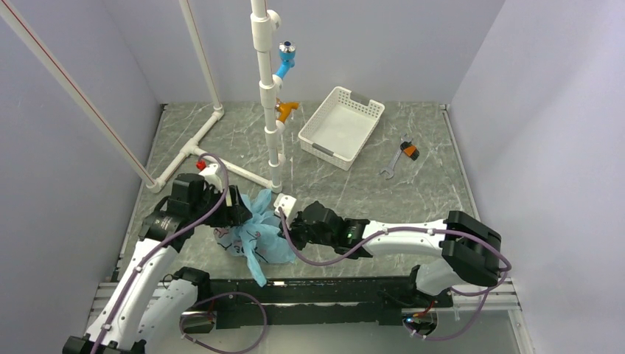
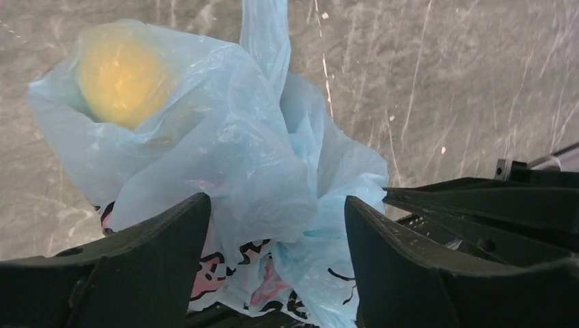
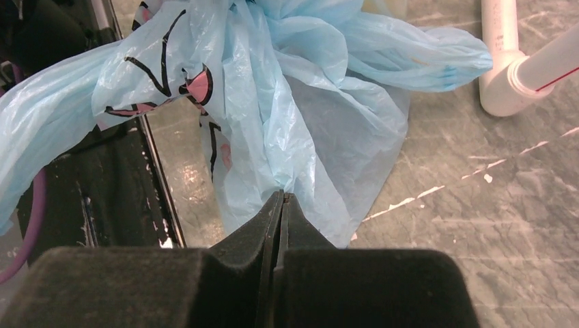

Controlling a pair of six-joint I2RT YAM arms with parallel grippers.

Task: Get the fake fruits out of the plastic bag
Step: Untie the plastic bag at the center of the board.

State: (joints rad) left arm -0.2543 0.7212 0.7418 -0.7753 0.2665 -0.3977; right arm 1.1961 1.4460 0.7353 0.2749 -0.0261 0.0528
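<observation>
The light-blue plastic bag (image 1: 258, 234) lies crumpled on the table between my two arms. In the left wrist view the plastic bag (image 2: 239, 150) bulges up, and a yellow-orange fake fruit (image 2: 119, 75) shows through its film at the upper left. My left gripper (image 2: 276, 205) is open, with its fingers either side of a fold of the bag. My left gripper (image 1: 236, 214) is at the bag's left side. My right gripper (image 3: 282, 196) is shut on a thin edge of the plastic bag (image 3: 293, 102). My right gripper (image 1: 286, 221) is at the bag's right side. No other fruit shows.
A white perforated basket (image 1: 341, 124) stands at the back, with an orange-handled wrench (image 1: 402, 153) to its right. A white pipe frame (image 1: 274, 147) rises just behind the bag, its foot (image 3: 505, 75) close by. A small red object (image 1: 200, 164) sits by the pipe at the left.
</observation>
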